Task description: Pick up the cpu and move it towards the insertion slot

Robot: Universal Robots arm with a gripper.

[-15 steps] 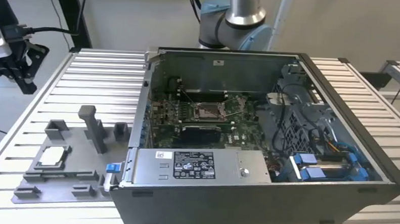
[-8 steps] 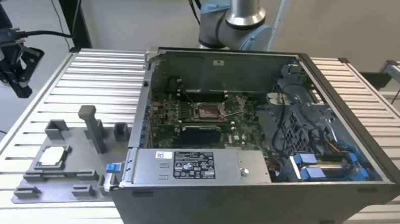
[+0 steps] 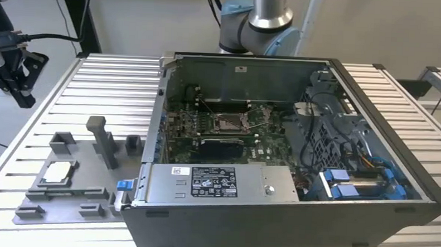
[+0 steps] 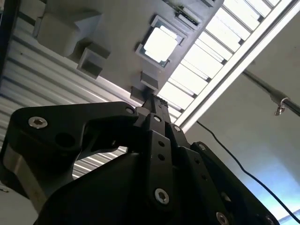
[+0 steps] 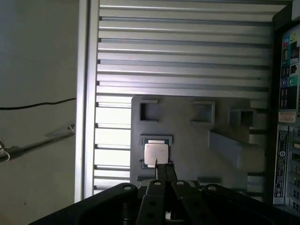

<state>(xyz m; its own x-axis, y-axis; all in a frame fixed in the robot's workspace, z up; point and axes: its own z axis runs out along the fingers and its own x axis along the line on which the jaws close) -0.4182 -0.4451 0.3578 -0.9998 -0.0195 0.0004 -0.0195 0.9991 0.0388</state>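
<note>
The cpu (image 3: 58, 172) lies flat in a recess of the grey fixture plate (image 3: 76, 201) at the exterior view's left, silvery top up. It appears in both wrist views too, the cpu (image 4: 161, 45) and cpu (image 5: 156, 153) sitting in its frame. My black gripper (image 3: 21, 95) hangs high beyond the table's edge at the exterior view's far left, well apart from the cpu. Its fingers (image 5: 161, 171) stand close together with nothing between them, and the gripper (image 4: 152, 99) holds nothing. The insertion slot (image 3: 230, 121) sits on the green board inside the open computer case.
The open computer case (image 3: 276, 215) takes up the table's middle and the exterior view's right, with a power supply (image 3: 210, 181) along its near side. Grey blocks and an upright post (image 3: 101, 140) rise from the fixture plate. A black cable (image 3: 49, 37) runs to the gripper.
</note>
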